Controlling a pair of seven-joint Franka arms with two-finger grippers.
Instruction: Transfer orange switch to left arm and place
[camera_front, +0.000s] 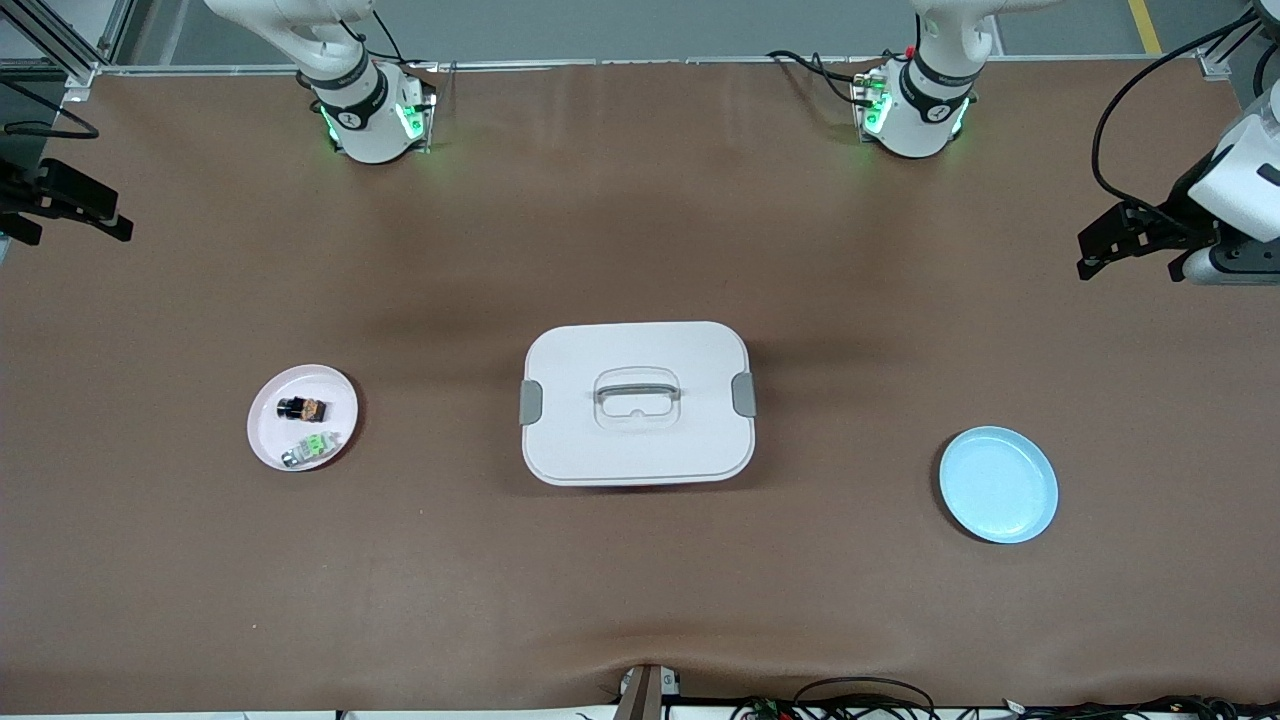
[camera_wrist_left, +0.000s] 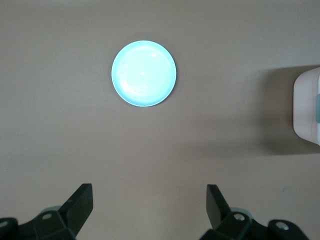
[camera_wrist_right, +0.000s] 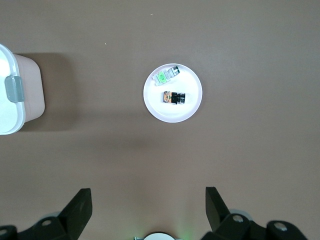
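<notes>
The orange switch (camera_front: 302, 408), a tiny black cylinder with an orange-tan end, lies on a small pinkish-white plate (camera_front: 266, 432) toward the right arm's end of the table. The right wrist view shows the switch (camera_wrist_right: 173, 97) on that plate (camera_wrist_right: 172, 113) too. The white box (camera_front: 637, 402), with grey latches and a lid handle, stands mid-table. My right gripper (camera_front: 118, 222) hangs high over the right arm's end, open and empty (camera_wrist_right: 148, 202). Over the left arm's end, my left gripper (camera_front: 1090, 250) is open with nothing between its fingers (camera_wrist_left: 149, 202).
A small green and silver component (camera_front: 308, 448) shares the pinkish plate, nearer the front camera than the switch. A light blue plate (camera_front: 998, 484) lies toward the left arm's end. The box's edge shows in both wrist views (camera_wrist_left: 307, 112) (camera_wrist_right: 15, 95).
</notes>
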